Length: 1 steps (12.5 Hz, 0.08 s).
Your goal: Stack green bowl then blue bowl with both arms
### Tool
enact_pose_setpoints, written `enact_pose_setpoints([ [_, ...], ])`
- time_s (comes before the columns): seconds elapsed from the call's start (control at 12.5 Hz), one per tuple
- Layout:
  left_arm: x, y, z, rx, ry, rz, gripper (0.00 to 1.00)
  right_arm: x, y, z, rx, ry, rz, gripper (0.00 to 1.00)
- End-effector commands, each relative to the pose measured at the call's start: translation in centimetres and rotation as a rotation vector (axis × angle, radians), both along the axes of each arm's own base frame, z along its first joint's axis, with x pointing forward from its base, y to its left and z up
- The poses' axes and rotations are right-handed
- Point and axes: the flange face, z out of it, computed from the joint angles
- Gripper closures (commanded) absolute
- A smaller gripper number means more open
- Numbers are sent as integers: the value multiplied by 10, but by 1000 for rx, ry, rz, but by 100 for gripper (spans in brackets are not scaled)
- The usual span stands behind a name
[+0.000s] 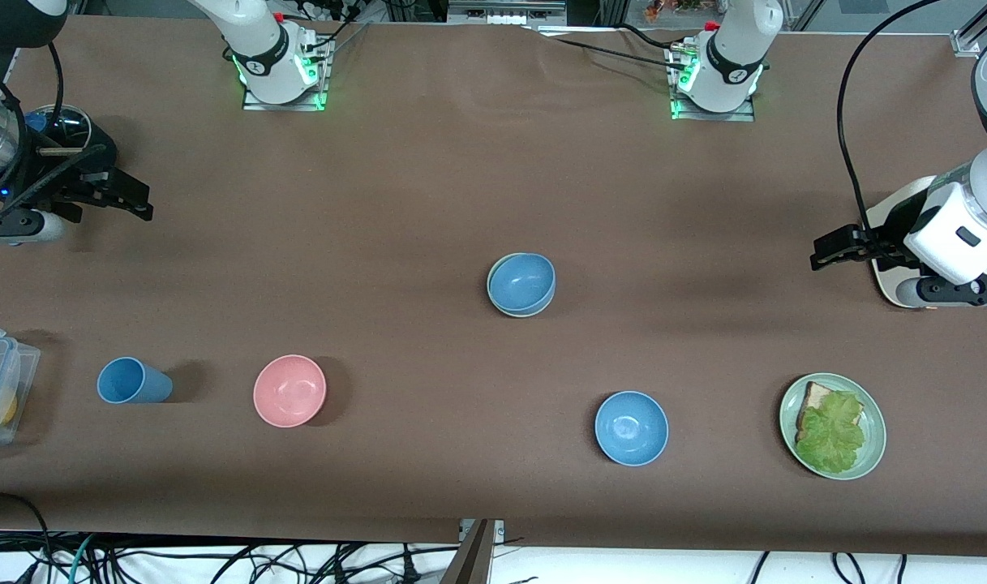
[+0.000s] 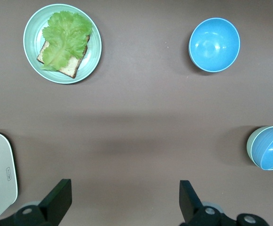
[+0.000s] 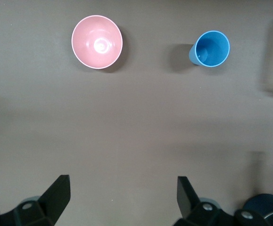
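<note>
You have the blue bowl [image 1: 522, 281] sitting inside the green bowl [image 1: 496, 294] near the middle of the tabletop [image 1: 428, 186], with only a thin pale-green rim showing around it. The stack lies well apart from both pincers, between the two arms' ends.

Your left pincer [image 1: 838, 247] hangs at the left arm's end of the tabletop, over a white board [image 1: 894, 212], its fingers spread wide and holding nothing. In the left wrist view both fingers [image 2: 58, 200] stand wide apart, with the stacked bowls at the picture's edge.

Your right pincer [image 1: 124, 197] hangs at the right arm's end, also wide and empty.

Nearer the front camera than the stack you see a brighter blue bowl [image 1: 632, 427], a green plate [image 1: 873, 428] with toast and lettuce, a pink bowl [image 1: 289, 390] and a blue cup [image 1: 132, 381].
</note>
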Motion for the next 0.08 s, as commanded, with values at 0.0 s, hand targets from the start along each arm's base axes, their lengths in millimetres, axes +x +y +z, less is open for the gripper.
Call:
enact_pose_setpoints([
  [0.0,-1,-1,8,22,1,-29,0,-2,-1,7,18,4,-1,0],
])
